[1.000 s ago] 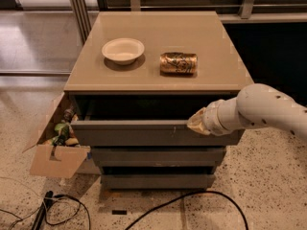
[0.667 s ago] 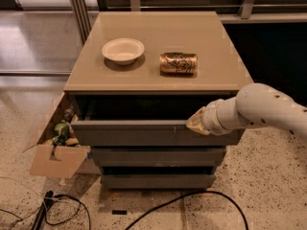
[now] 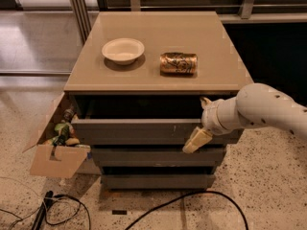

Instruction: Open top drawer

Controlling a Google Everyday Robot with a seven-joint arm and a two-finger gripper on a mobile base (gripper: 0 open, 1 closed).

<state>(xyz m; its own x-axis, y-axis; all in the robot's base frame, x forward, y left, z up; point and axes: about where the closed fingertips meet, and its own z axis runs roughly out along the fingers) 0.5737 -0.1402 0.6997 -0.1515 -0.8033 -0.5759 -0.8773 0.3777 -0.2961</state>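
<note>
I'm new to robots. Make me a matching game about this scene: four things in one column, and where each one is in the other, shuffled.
1. bowl
2. can
3. cardboard box
4. gripper

A. left of the cabinet
B. at the front of the top drawer, right side
C. on the cabinet top, lying on its side
D. on the cabinet top, upright, left half

Pairs: 1-D, 2-C, 3-A, 4-B

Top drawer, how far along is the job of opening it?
Done: the top drawer is already partly out, its front standing forward of the two lower drawers, with a dark gap under the cabinet top. In hand: the end effector is at the right part of its front. Left: probably pulling it farther, if a wider opening is wanted.
</note>
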